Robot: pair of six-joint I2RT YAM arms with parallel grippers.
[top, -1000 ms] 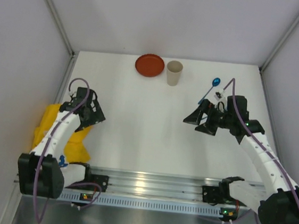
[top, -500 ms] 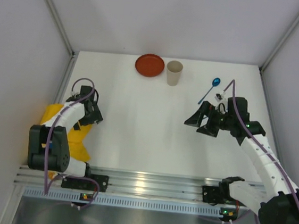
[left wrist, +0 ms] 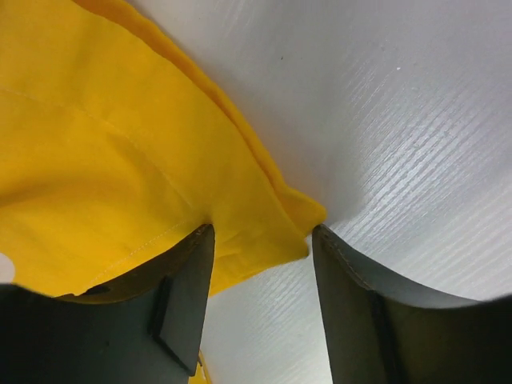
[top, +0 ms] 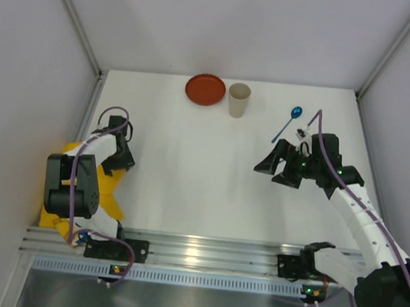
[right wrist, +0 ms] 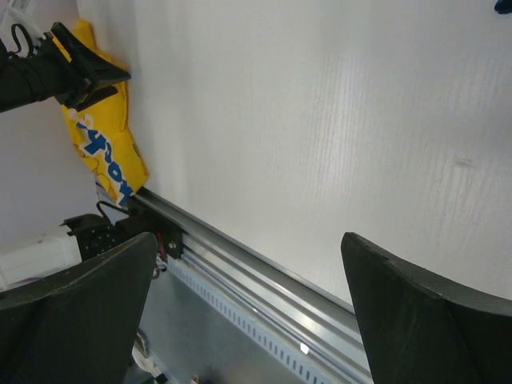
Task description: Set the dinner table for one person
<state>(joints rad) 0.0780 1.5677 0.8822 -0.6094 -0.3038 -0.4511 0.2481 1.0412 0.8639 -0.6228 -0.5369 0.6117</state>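
Observation:
The white dinner table (top: 203, 168) carries a red plate (top: 205, 90), a beige cup (top: 238, 100) and a blue spoon (top: 289, 122) along its far side. A crumpled yellow cloth (top: 109, 201) lies at the table's left edge. My left gripper (top: 120, 161) is low over the cloth's corner. In the left wrist view the cloth (left wrist: 120, 160) has its corner between the fingers of the gripper (left wrist: 260, 280), whose jaws stand apart with bare table (left wrist: 400, 120) showing in the gap. My right gripper (top: 275, 168) hovers wide open over the table's right half, holding nothing.
An aluminium rail (top: 202, 252) runs along the table's near edge, and it also crosses the right wrist view as the rail (right wrist: 240, 256). Grey walls close in the left, right and far sides. The right wrist view shows the yellow cloth (right wrist: 104, 144) and the left arm (right wrist: 48, 72).
My left arm has folded back toward the left edge and dropped its gripper onto the cloth's corner, with its jaws narrowing. The right arm has barely moved.

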